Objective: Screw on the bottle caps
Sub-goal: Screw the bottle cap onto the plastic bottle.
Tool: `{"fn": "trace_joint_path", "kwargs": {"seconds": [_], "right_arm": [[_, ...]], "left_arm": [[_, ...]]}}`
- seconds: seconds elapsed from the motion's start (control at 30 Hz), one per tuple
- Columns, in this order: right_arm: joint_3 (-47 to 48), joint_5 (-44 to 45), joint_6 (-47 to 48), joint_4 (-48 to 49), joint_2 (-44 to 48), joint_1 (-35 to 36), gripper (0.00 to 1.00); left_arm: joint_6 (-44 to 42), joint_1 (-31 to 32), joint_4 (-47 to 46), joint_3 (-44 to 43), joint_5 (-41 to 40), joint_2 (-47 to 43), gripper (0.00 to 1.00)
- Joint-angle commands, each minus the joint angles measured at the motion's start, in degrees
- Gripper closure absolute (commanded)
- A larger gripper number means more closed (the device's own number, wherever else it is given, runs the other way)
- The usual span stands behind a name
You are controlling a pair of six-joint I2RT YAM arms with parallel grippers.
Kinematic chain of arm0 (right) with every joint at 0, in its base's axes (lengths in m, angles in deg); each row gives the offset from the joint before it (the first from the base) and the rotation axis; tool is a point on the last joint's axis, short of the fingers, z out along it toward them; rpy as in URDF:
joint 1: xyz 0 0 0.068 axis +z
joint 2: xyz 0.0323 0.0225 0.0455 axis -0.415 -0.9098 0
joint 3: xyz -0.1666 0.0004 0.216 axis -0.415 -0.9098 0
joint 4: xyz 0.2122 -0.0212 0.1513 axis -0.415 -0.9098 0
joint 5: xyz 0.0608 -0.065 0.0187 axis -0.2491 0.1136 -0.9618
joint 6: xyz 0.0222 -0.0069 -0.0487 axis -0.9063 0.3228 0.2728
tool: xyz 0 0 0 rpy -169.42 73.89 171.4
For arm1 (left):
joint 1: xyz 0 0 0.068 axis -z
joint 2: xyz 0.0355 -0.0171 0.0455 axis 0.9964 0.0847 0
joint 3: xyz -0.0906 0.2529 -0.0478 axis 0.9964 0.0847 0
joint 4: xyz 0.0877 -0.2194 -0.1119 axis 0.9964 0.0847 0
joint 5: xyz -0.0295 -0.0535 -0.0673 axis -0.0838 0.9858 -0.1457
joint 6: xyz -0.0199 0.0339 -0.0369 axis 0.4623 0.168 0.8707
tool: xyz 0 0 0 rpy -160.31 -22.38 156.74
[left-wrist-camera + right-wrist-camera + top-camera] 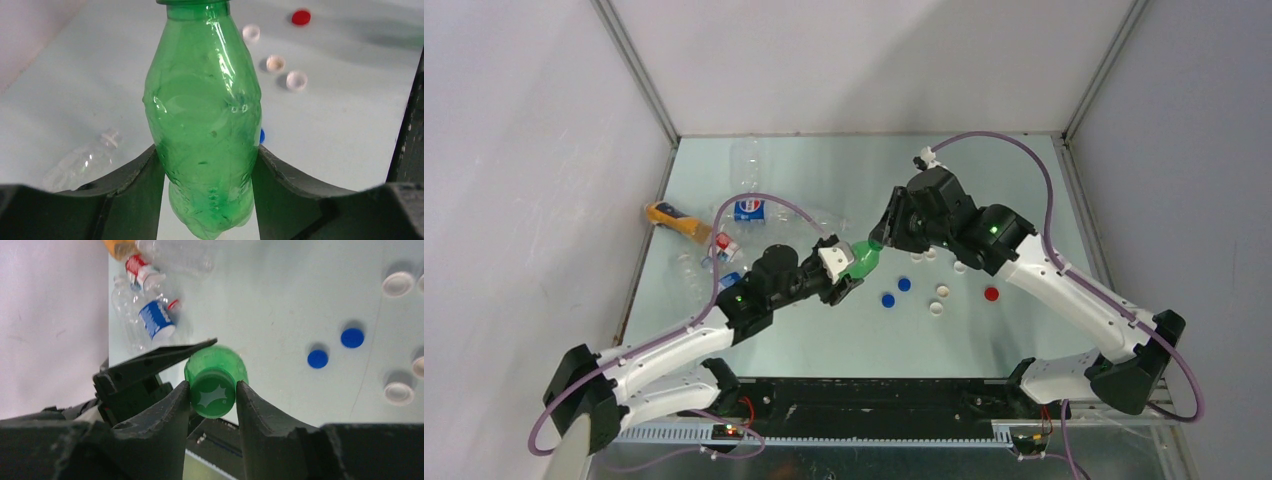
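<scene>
Starburst mark on green cap (214, 392)

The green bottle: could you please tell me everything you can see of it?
The green bottle is translucent green plastic, waisted and slightly dented, seemingly empty. The left gripper clamps its lower body, while the right gripper pinches the green cap sitting on its neck. It hangs between the two arms, above the table.

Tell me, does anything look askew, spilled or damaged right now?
The green bottle looks creased where the left pincer squeezes it; the right pincer grips its green cap. Clear bottles lie toppled at the left of the table. No spill visible.
</scene>
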Motion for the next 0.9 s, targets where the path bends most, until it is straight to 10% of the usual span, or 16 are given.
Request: {"fn": "trace_joint_path", "kwargs": {"seconds": [0.0, 0.57, 0.87], "right_arm": [[-1.3, -2.8, -2.1, -2.0, -1.1, 2.4, 0.56], [3.0, -1.9, 7.2, -5.1, 3.2, 2.2, 0.22], [2.6, -24.0, 29.7, -4.9, 11.4, -9.7, 0.23]], "left_arm": [[1.1, 0.5, -17.6, -1.9, 0.2, -0.8, 1.0], [7.9, -1.8, -19.8, 0.0, 2.6, 4.3, 1.0], [10.5, -5.9, -16.0, -3.3, 13.0, 6.9, 1.0]]}}
